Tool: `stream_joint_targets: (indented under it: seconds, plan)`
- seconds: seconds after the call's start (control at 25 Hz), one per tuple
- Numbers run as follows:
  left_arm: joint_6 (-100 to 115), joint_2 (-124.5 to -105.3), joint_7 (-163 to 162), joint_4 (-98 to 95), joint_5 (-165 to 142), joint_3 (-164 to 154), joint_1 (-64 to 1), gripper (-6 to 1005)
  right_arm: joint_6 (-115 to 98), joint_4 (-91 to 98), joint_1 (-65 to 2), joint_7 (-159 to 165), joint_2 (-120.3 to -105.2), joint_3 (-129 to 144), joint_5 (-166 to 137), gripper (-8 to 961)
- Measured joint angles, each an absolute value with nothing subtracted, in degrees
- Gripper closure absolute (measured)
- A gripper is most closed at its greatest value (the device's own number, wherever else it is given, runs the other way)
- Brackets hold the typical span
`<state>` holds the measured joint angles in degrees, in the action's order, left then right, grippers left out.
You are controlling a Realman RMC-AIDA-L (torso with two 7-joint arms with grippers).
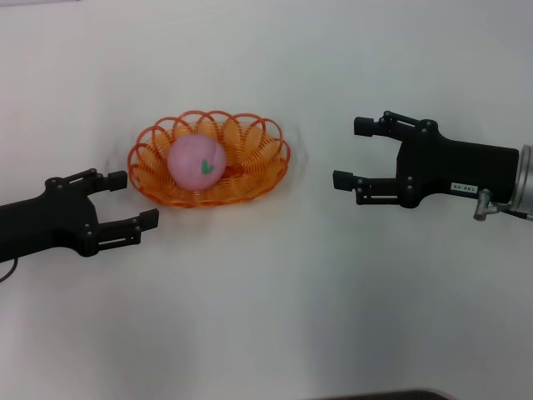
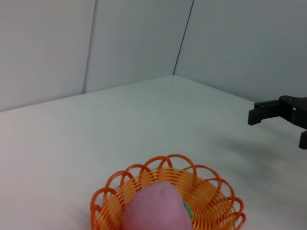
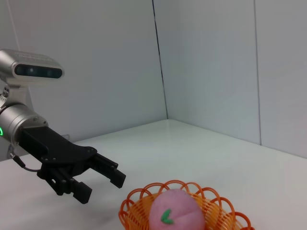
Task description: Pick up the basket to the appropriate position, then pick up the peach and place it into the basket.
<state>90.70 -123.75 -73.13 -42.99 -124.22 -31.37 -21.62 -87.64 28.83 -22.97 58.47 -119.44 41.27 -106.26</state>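
The orange basket stands on the white table left of centre. The pink peach with a green leaf mark lies inside it. My left gripper is open and empty, just left of the basket and apart from it. My right gripper is open and empty, some way to the right of the basket. The basket and peach show in the left wrist view, with the right gripper's fingers farther off. The right wrist view shows the basket, the peach and the left gripper.
The white table extends around the basket. White walls meet in a corner behind it. A dark edge shows at the table's near side.
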Motion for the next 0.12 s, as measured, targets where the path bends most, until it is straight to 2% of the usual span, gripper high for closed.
stream_joint_targets:
  seconds: [0.12]
  plan:
    - [90.7, -123.75, -73.1, -43.0, -124.2, -31.2, -21.6, 156, -87.6, 28.8, -23.1, 58.5, -119.44, 41.4, -106.3, 8]
